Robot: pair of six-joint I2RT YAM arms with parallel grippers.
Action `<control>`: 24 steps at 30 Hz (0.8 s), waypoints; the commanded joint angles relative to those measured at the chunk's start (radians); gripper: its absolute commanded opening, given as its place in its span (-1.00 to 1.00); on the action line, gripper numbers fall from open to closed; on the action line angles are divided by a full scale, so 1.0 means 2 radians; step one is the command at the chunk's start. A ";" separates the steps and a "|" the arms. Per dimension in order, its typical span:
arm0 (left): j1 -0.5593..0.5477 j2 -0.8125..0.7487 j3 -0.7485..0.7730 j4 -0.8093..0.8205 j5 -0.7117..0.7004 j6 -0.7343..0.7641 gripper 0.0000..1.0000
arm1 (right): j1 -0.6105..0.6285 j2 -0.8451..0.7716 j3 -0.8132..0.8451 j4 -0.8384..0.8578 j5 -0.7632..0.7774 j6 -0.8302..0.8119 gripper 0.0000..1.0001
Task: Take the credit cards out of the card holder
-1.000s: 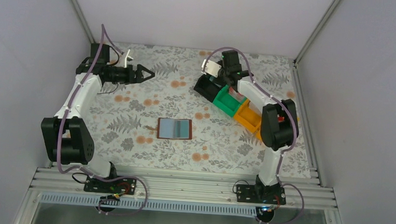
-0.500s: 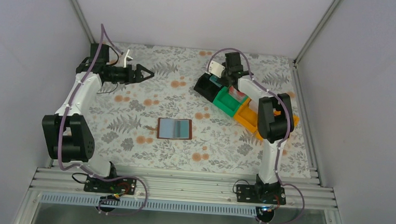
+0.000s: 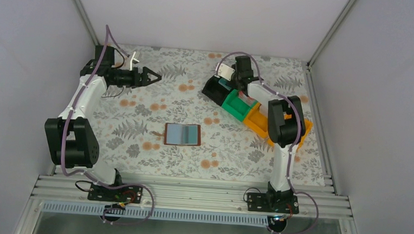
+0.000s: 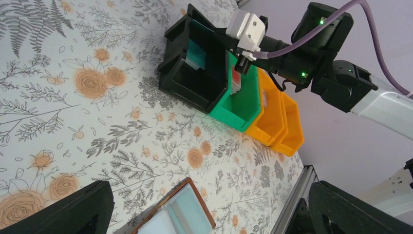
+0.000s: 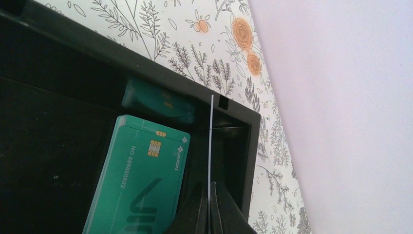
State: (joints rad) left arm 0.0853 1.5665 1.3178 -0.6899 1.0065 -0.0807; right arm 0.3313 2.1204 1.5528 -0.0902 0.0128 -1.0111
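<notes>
2 robot arms work at a flower-patterned bench (image 3: pixel 134 118), their bases bolted along its near edge. Closest to those bases, at the middle of the bench, the card holder (image 3: pixel 182 134) lies open and flat. Its brown border frames a pale blue-grey inside, and it sits well apart from both arms. Whether any card sits in its slots cannot be told from above.

Farther back and to the right, plastic bins stand side by side in a slanted row. An orange bin (image 3: pixel 257 123) is at the near end, a green bin (image 3: pixel 235 107) is in the middle and a black bin (image 3: pixel 214 90) is at the far end. Something red (image 3: pixel 243 99) shows in the green bin, too small to make out.

Just right of the middle, toward the back, the right fingers (image 5: pixel 224 214) are closed on a thin card (image 5: pixel 211 141), held upright over the black bin near its corner. The card is seen edge-on as a pale line, so its colour cannot be told. Just beside it, a teal card (image 5: pixel 139 185) with a chip rests inside the black bin.

At the far left, the left arm reaches over the bench toward the bins. The left fingers (image 4: pixel 68 212) are spread wide and grip nothing.
</notes>
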 commanded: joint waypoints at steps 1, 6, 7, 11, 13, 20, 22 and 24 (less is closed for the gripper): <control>0.003 0.001 0.009 0.005 0.015 0.013 1.00 | 0.001 0.015 -0.011 0.032 -0.032 -0.021 -0.92; 0.003 0.001 0.010 0.005 0.016 0.013 1.00 | 0.000 0.024 -0.001 0.012 -0.053 -0.022 -0.92; 0.003 0.001 0.010 0.005 0.017 0.013 1.00 | 0.000 0.026 0.002 0.006 -0.057 -0.021 -0.92; 0.003 0.002 0.009 0.005 0.017 0.013 1.00 | -0.003 0.037 0.015 -0.006 -0.053 -0.011 -0.83; 0.003 0.001 0.010 0.005 0.018 0.013 1.00 | -0.005 0.041 0.017 -0.004 -0.044 -0.010 -0.75; 0.003 0.004 0.011 0.004 0.021 0.014 1.00 | -0.005 0.031 0.022 -0.025 -0.047 -0.013 -0.31; 0.003 0.004 0.011 0.004 0.021 0.014 1.00 | -0.005 0.028 0.023 -0.033 -0.046 -0.018 -0.25; 0.003 0.003 0.012 0.003 0.022 0.014 1.00 | -0.004 0.026 0.027 -0.051 -0.053 -0.020 -0.12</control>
State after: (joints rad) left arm 0.0853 1.5665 1.3182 -0.6899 1.0252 -0.0708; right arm 0.3260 2.1708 1.5936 -0.0853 -0.0597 -1.0443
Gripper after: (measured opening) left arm 0.999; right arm 0.386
